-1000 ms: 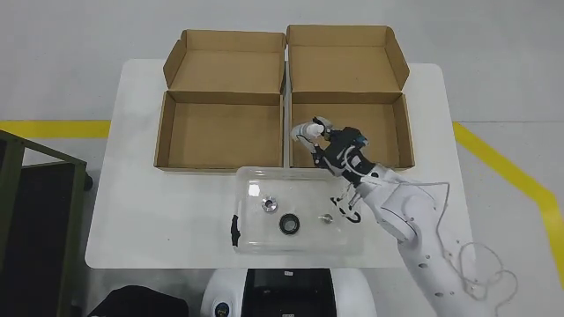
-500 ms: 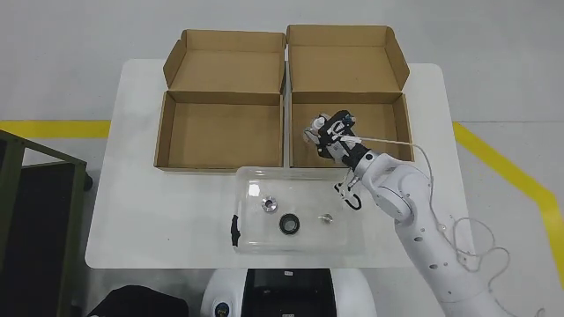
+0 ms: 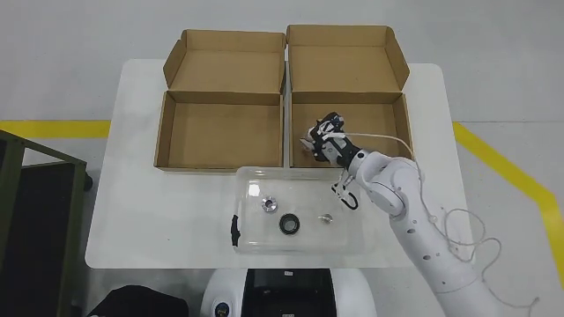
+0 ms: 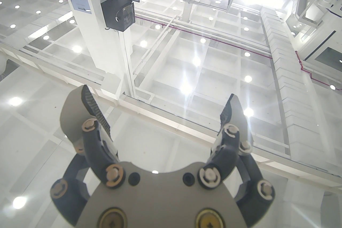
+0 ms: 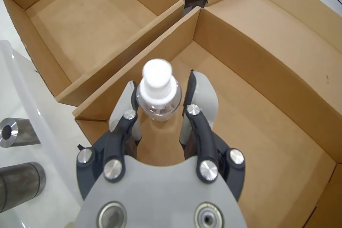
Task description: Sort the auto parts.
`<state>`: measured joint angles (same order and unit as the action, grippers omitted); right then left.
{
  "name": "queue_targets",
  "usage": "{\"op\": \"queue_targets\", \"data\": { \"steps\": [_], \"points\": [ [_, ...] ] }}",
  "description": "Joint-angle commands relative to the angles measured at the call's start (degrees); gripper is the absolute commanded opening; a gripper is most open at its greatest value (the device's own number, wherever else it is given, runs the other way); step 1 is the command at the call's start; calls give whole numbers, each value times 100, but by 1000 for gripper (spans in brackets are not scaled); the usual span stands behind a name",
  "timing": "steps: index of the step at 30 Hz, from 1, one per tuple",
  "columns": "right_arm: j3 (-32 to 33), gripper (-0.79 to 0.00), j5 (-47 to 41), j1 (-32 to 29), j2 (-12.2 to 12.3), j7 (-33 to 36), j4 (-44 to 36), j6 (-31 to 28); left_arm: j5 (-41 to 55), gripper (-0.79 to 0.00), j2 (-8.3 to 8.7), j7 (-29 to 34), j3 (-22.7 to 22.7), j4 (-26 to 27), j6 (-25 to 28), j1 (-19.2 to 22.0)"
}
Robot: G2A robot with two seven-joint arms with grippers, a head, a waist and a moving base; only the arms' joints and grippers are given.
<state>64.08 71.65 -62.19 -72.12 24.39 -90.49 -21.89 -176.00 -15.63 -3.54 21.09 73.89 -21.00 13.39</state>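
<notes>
Right claw [image 5: 162, 83] opened around white-capped bottle [image 5: 157, 74] over left side of right box [image 5: 267, 106]; left claw [image 4: 158, 92] sat wide open, empty.

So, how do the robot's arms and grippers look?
The right arm is white, with a thin white cable looping alongside. The left gripper and right gripper each have two pale grey fingers with black ribbed pads, black link bars with metal rivets, and a grey plate.

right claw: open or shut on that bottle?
Partly open. The right claw is opening around the white-capped bottle, above the right cardboard box.
</notes>
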Motion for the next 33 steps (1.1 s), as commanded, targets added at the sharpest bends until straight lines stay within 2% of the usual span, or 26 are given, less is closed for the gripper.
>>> {"op": "queue_targets", "data": {
  "steps": [1,5,9,20,25,33],
  "points": [
    [6,0,-15,9,0,3,-24,-6,0,0,0,0,0,0,0,0],
    [143,0,-1,-97,33,-34,-378,-43,0,0,0,0,0,0,0,0],
    [411,0,60,-385,110,78,-1097,-235,0,0,0,0,0,0,0,0],
    [1010,0,23,-1620,346,745,-2787,-1304,0,0,0,0,0,0,0,0],
    [1160,0,142,-2105,441,1117,-3290,-1746,0,0,0,0,0,0,0,0],
    [1340,0,487,-2617,560,1636,-3671,-2073,0,0,0,0,0,0,0,0]
  ]
}}
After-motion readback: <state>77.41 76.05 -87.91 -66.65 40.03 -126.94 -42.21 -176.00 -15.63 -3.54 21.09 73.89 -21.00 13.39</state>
